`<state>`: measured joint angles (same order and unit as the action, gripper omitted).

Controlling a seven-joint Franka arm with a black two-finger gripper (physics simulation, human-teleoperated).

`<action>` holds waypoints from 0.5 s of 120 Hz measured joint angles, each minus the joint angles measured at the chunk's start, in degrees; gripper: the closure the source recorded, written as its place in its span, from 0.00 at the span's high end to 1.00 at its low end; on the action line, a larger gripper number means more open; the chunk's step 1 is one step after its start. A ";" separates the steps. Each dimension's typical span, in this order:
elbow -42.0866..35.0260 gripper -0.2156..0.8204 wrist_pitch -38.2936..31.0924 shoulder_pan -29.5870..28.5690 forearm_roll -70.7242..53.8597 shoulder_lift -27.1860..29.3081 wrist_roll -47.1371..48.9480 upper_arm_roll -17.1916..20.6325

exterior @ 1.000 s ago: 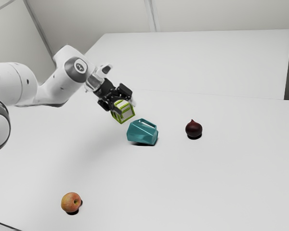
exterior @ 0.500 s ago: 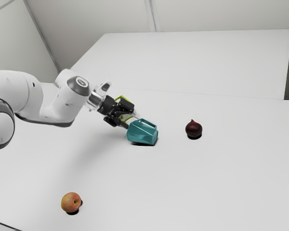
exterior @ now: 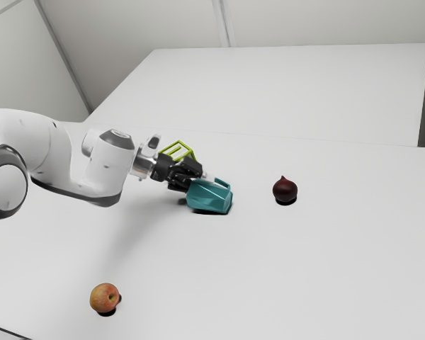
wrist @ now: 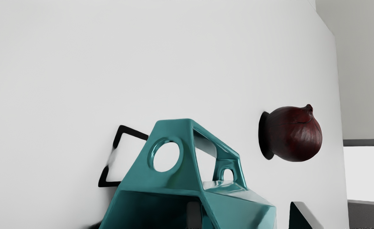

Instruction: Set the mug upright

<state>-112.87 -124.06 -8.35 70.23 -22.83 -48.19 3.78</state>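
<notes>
Wrist view: tipped mug, glossy teal facets; round dark-red onion.

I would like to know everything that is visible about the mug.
The teal mug has angular facets and a glossy surface, perhaps glazed ceramic. It lies on its side on the white table; its handle, pierced by rounded holes, is on the upper side. The mouth faces the gripper, whose parted fingers straddle the wall. Whether they touch it is unclear.
</notes>
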 joint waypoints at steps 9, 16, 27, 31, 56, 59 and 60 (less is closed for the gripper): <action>0.00 0.28 -0.04 0.00 0.44 0.16 -1.82 0.00; 0.00 0.21 -0.08 0.00 0.62 0.30 -3.07 0.00; 0.00 0.15 -0.24 0.00 0.64 0.43 -4.71 0.01; 0.00 0.14 -0.29 0.00 0.63 0.49 -5.24 0.04; -1.06 0.08 -0.44 0.39 0.71 2.97 -8.08 0.10; -1.29 0.08 -0.45 0.53 0.70 3.38 -8.36 0.10; -1.37 0.08 -0.45 0.57 0.70 3.52 -8.45 0.10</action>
<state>-114.25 -124.51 -7.79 70.93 -19.31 -56.64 3.88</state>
